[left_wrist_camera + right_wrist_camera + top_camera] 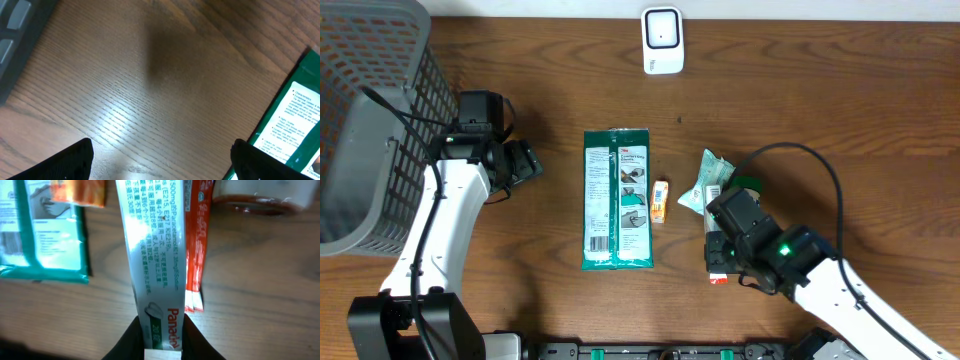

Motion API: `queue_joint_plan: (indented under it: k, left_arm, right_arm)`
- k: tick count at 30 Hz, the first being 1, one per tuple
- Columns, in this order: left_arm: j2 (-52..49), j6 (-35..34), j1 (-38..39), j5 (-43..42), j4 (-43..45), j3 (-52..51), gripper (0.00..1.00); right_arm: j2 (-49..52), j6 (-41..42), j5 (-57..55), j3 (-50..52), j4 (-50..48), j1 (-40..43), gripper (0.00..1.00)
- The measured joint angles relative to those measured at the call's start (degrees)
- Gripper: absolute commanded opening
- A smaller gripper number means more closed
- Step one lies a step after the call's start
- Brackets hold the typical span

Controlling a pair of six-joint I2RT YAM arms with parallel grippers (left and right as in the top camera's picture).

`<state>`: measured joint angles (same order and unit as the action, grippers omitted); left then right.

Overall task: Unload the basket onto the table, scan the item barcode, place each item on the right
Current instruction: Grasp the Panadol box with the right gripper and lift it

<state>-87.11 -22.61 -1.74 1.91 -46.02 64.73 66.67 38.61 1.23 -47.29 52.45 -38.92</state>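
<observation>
Holding the long white-and-red cardboard box [159, 255] by one end in the right gripper [160, 330], well apart from the white plastic scanner [662, 40], with left gripper [161, 162] spread wide. Could swing or slip in so short a hold, hiding the barcode.

Three cameras, one table [820, 80]
Overhead is looking straight down from high over the whole top; left wrist is facing bare wood close beside the pack [617, 198]; right wrist is hugging the box [155, 255]; all are sharing the pack.
</observation>
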Motion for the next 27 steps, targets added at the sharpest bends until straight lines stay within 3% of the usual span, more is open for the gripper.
queue_joint_plan:
  k: [8, 13, 19, 24, 27]
  left_arm:
    - [0.0, 0.0, 0.0, 0.0, 0.0, 0.0, 0.89]
    - [0.0, 0.0, 0.0, 0.0, 0.0, 0.0, 0.89]
    - [0.0, 0.0, 0.0, 0.0, 0.0, 0.0, 0.89]
    - [0.0, 0.0, 0.0, 0.0, 0.0, 0.0, 0.89]
    - [0.0, 0.0, 0.0, 0.0, 0.0, 0.0, 0.89]
  right_arm:
    - [-0.2, -2.4, 2.5, -15.8, 15.7, 0.0, 0.2]
    - [0.8, -2.9, 7.3, -16.9, 18.8, 0.1, 0.2]
    - [9.0, -5.0, 9.5, -16.9, 19.7, 0.1, 0.16]
    - [14.7, -7.4, 9.4, -16.9, 16.4, 0.1, 0.33]
    - [15.3, -8.7, 8.3, -16.9, 15.5, 0.4, 0.37]
